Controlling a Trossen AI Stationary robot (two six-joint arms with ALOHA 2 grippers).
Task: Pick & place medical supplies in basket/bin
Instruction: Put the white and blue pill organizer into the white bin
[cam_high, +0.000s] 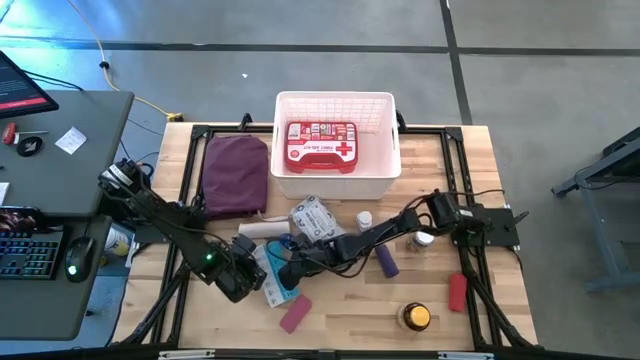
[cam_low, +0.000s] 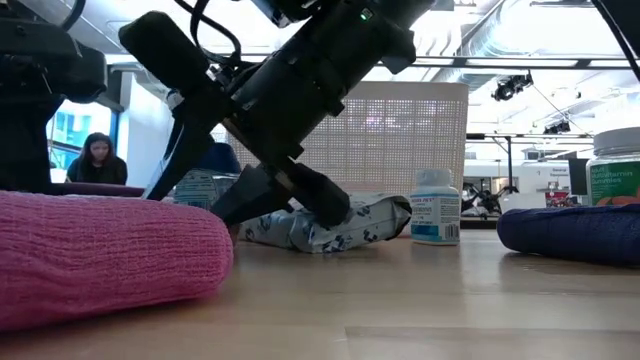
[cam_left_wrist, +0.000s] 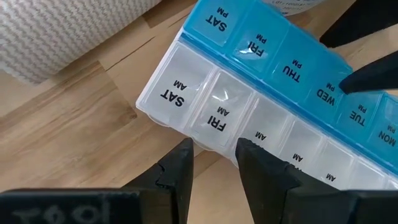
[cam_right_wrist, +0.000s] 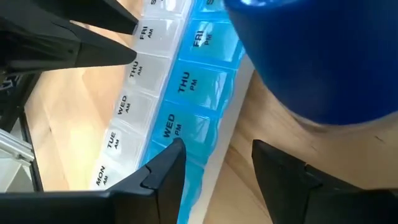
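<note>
Right up close, the blue-and-clear plastic weekly pill organiser (cam_left_wrist: 261, 93) is lying flat on the wooden table (cam_high: 350, 320) short of the white slotted tub (cam_high: 385, 175), as the left gripper (cam_left_wrist: 214, 165) and right gripper (cam_right_wrist: 214, 168) are both straddling its opposite edges half-open, neither visibly gripping, so I reckon they're picking it up and next need to pinch, then lift.

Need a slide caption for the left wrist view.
Left tool, fingers apart, at the clear AM edge of the blue-white pill organizer on the wooden table.
</note>
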